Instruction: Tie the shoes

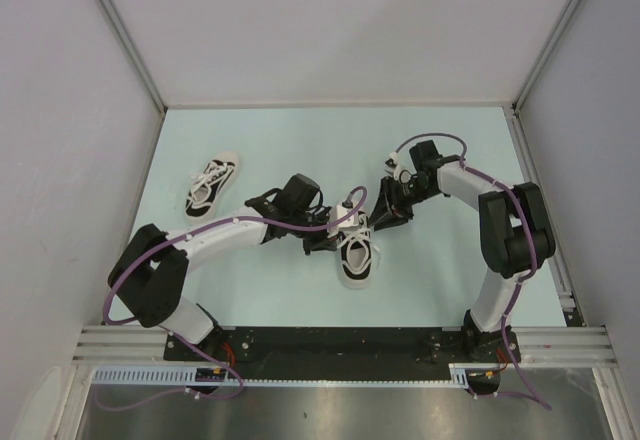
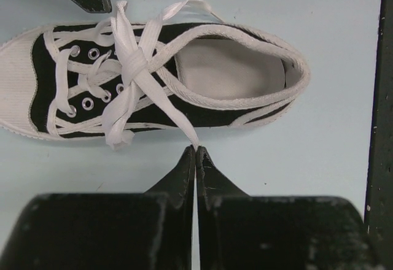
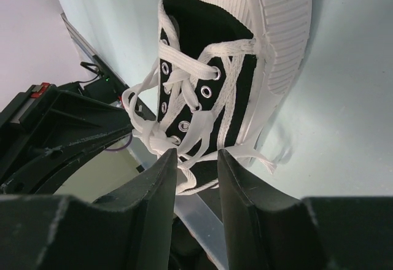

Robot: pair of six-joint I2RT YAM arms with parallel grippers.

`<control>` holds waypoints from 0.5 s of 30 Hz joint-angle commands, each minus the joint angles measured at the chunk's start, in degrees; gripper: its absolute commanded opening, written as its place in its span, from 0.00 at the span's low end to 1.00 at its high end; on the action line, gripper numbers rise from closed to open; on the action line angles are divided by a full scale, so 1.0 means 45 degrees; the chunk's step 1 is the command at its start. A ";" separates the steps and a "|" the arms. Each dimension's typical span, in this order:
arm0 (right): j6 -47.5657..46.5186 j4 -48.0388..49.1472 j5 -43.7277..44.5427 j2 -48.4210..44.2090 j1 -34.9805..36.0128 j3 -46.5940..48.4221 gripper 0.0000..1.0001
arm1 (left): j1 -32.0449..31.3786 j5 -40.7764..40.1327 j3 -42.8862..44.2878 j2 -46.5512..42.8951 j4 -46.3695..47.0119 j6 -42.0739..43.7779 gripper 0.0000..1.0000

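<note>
Left shoe (image 1: 212, 184): on its sole, at a slant, far-left part of table (image 1: 450, 290), well apart from both arms. Black canvas upper, white sole, laces loose across the top.

L gripper (image 2: 196, 152): jaws pressed together, no gap seen, clamped on the tip of one lace (image 2: 161, 101) end, just beside the mid shoe (image 2: 215, 118). Finger faces are matt black, scuffed and wedge-shaped.

Mid shoe: sited at table centre betw. the two grippers, on its sole, toe away from the arm bases. Black canvas, white stitched binding round the opening, ribbed white rubber toe cap (image 2: 15, 80), small metal eyelets (image 2: 88, 103), pale grey insole (image 2: 227, 67). The flat woven white lace is crossed and bunched into a knot over the tongue. One loop is led off toward the R gripper (image 3: 198, 159).

R gripper: at the shoe's other side, over the lacing. Fingers (image 3: 161, 184) are set a narrow gap apart w/ lace strands lying in the gap. Whether the strands are pinched cannot be told.

Surface: smooth pale mint sheet, matt. Enclosure: plain grey-white wall panels (image 1: 340, 30) on three sides, joined by metal corner strips. A slotted aluminium rail (image 1: 340, 345) is noted along the near edge, carrying both bases. Purple cables (image 1: 285, 226) are run along each arm.
</note>
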 commanded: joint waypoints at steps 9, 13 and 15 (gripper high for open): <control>0.0456 0.0251 -0.1104 0.0262 0.0280 0.0078 0.38 | -0.0062 0.0192 -0.0124 -0.0413 0.0321 0.0130 0.00; 0.0534 0.0310 -0.1300 0.0379 0.0300 0.0078 0.35 | -0.0062 0.0173 -0.0124 -0.0412 0.0302 0.0130 0.00; 0.0476 0.0291 -0.1320 0.0340 0.0280 0.0078 0.33 | -0.0062 0.0153 -0.0202 -0.0451 0.0302 0.0149 0.00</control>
